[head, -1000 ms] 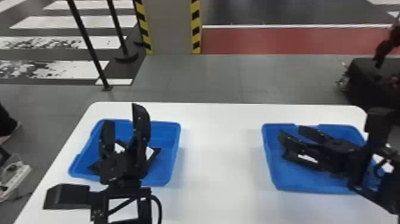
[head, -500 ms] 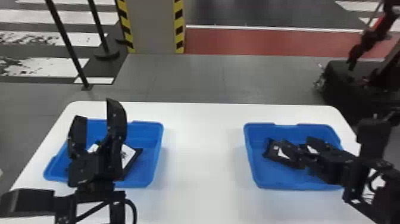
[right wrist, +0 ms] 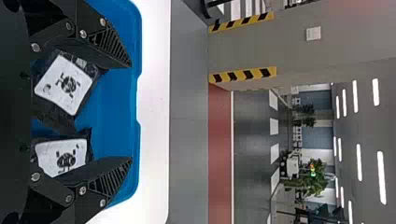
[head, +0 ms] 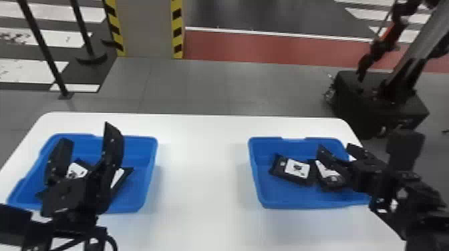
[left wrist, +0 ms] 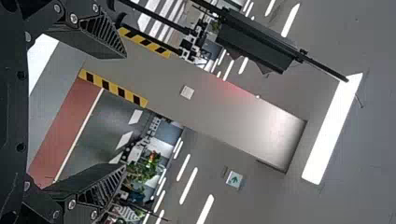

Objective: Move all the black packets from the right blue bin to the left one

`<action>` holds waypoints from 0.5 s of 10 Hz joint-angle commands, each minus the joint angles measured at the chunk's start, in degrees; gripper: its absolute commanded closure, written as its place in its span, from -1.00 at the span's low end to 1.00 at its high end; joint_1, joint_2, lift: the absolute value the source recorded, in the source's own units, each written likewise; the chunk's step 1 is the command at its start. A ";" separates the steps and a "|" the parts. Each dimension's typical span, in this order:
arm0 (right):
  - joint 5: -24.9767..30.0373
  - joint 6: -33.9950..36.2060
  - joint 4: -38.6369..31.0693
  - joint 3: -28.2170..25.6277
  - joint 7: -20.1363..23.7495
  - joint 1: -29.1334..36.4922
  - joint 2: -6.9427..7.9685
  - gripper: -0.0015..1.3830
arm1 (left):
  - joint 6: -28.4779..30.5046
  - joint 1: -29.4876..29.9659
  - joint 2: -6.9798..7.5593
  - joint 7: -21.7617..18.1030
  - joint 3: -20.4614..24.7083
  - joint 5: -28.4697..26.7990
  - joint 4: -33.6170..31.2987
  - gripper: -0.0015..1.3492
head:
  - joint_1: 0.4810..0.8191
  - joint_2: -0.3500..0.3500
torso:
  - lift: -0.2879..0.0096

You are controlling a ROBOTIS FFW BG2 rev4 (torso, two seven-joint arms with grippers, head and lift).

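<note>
Draws the right gripper [head: 334,147] back rightward across the right blue bin [head: 284,197] (part open at the fingers), baring two black packets [head: 296,169] to transfer.

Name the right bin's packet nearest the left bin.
The left-hand packet, its label uncovered in the head view; the right gripper partly hides the other packet.

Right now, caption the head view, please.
Left hand in front of left bin, right hand over right bin, packets in both.
</note>
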 commanded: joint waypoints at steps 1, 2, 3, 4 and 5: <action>2.57 3.13 4.82 -0.27 0.03 -4.60 -1.26 -0.50 | 2.64 0.12 -0.04 0.00 0.46 -1.71 -0.52 -0.69 | 0.27 -0.41 | 0.20; 3.98 3.97 8.05 -0.18 0.20 -7.41 -1.61 -0.50 | 3.34 0.12 -0.04 0.00 0.73 -2.59 -0.66 -0.69 | 0.27 -0.46 | 0.20; 4.51 4.11 12.13 -0.09 1.61 -10.08 -1.79 -0.50 | 3.34 0.40 -0.39 0.00 1.08 -3.12 -0.66 -0.69 | 0.27 -0.49 | 0.20; 5.03 4.11 16.91 -0.09 4.95 -13.04 -2.14 -0.50 | 3.34 0.40 -0.92 0.00 1.78 -3.65 -0.66 -0.69 | 0.27 -0.51 | 0.20; 5.56 4.95 19.44 -0.01 7.67 -14.73 -2.14 -0.50 | 3.06 0.40 -1.09 0.00 2.13 -3.91 -0.66 -0.69 | 0.27 -0.50 | 0.20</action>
